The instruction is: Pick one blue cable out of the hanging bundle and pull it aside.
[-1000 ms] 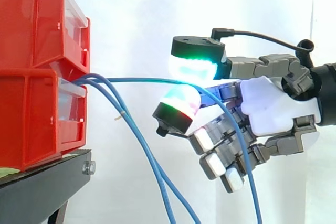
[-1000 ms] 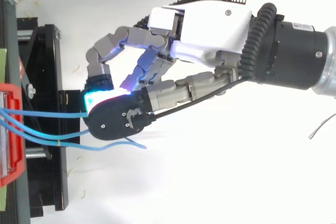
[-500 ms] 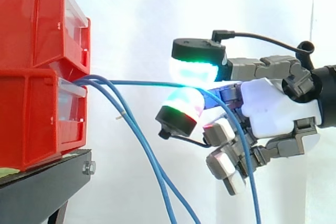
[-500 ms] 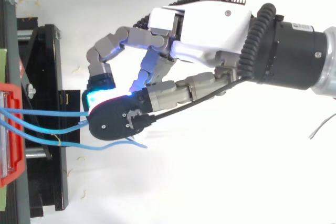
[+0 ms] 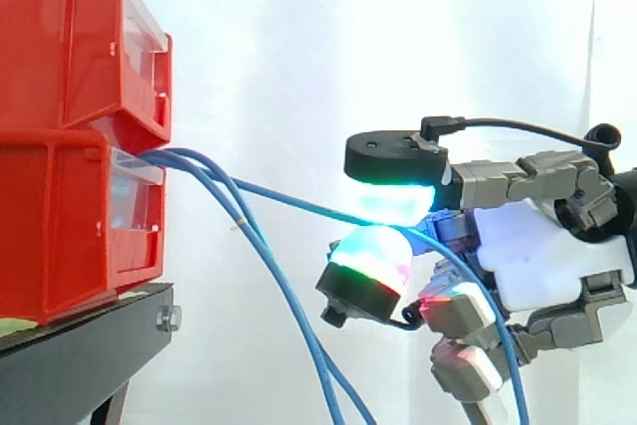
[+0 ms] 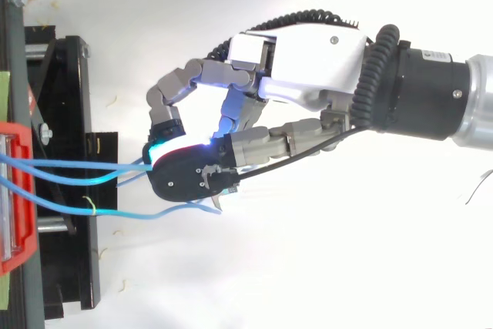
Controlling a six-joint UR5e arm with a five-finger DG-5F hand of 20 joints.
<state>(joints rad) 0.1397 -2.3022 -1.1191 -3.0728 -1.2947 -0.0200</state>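
Three blue cables come out of the lower red bin (image 5: 70, 226). One blue cable (image 5: 289, 199) runs taut and slanting down to my hand (image 5: 542, 256), pinched between a green-glowing pad above and a green-and-red pad below. Past the pinch it drops in front of the palm. The other two cables (image 5: 269, 276) sag from the bin toward the bottom edge. In the top view my hand (image 6: 300, 44) sits right of the black stand, and the pinched cable (image 6: 85, 166) stretches from the bin to the glowing pads. The remaining fingers are curled under the palm.
Two red bins (image 5: 70, 37) are stacked on a black stand (image 5: 80, 350) at the left. In the top view the stand (image 6: 65, 113) runs along the left edge. A white curtain hangs behind, with open room above and left of the hand.
My hand has moved right and downward, away from the bins, with the cable still pinched. The cable now slants down instead of lying level. The lower fingers have curled in further.
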